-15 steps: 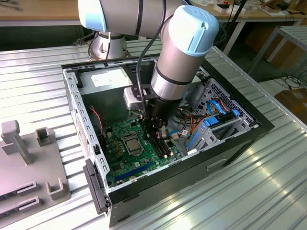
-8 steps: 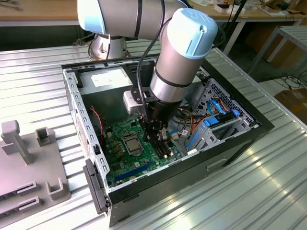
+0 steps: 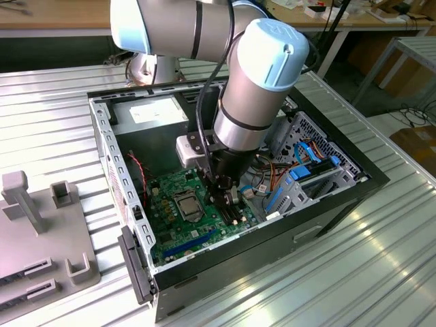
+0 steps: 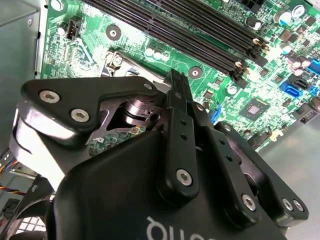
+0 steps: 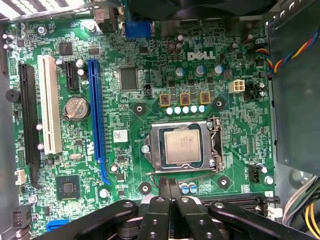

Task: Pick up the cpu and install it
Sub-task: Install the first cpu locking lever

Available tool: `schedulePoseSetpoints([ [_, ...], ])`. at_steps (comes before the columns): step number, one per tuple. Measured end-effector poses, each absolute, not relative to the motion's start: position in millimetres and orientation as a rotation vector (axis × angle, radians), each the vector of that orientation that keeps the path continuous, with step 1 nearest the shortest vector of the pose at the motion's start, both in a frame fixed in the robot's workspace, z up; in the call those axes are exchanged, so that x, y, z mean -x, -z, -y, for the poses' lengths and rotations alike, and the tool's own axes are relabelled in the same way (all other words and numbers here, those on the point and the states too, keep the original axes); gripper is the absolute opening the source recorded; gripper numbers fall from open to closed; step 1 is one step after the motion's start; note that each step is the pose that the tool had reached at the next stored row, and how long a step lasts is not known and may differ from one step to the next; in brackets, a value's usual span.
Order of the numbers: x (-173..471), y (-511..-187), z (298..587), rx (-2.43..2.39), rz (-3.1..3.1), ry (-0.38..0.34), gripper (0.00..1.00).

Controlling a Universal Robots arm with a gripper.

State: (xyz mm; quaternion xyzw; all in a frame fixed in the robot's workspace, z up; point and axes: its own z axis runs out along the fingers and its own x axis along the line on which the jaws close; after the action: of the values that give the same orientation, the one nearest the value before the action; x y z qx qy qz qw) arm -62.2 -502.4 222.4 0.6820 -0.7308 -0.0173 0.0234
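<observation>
Exterior view: we see the gripper (image 3: 228, 194) low over the motherboard (image 3: 178, 228), beside the CPU socket (image 3: 189, 206).

First wrist view: cpu (image 5: 183, 148) sits in the socket, jaws pressed together, empty.

Risk, we judge: unlatched frame, chip shifts, pins bend.

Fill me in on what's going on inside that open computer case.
A Universal Robots arm has its black pincer lowered into the open black desktop computer case, just over the green motherboard. The small pale silvery-tan square cpu already lies in the black-and-metal square socket frame, as the first wrist view shows. The pincer is shut and holds nothing, hovering beside the socket near the black memory slots.
</observation>
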Motion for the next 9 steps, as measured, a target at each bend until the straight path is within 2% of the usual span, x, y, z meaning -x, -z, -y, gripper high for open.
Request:
schedulePoseSetpoints([
  [9, 64.0, -217.9, 502.4, -2.155, 2.227, 0.045, 0.11],
])
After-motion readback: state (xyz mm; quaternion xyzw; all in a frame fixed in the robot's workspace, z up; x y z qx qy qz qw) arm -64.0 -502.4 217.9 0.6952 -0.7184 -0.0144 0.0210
